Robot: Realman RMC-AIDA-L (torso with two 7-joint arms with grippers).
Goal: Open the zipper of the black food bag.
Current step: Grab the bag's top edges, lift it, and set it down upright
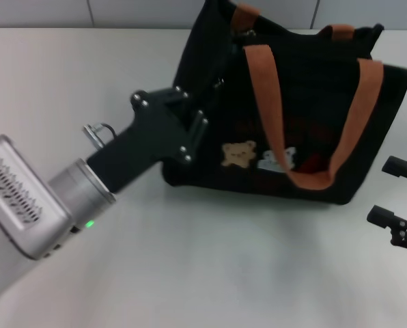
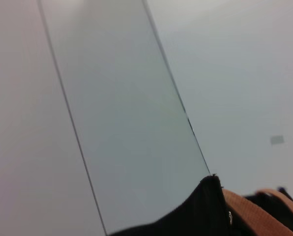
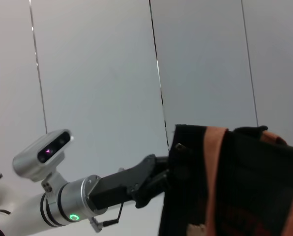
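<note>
The black food bag [image 1: 306, 123] stands on the white table, with orange-brown handles, a tan bear patch [image 1: 239, 154] and a white patch. My left gripper [image 1: 198, 133] reaches in from the left and is shut on the bag's left end, as the right wrist view [image 3: 167, 172] also shows. The zipper runs along the bag's top between the handles, and its line is hard to make out against the black fabric. A small silvery pull tab [image 3: 178, 146] shows near the held corner [image 2: 230, 216]. My right gripper [image 1: 403, 195] waits open at the table's right edge, apart from the bag.
The white table [image 1: 210, 273] extends in front of the bag and to its left. A grey panelled wall [image 3: 102, 73] stands behind it. The left arm's silver wrist [image 1: 26, 198] crosses the lower left of the head view.
</note>
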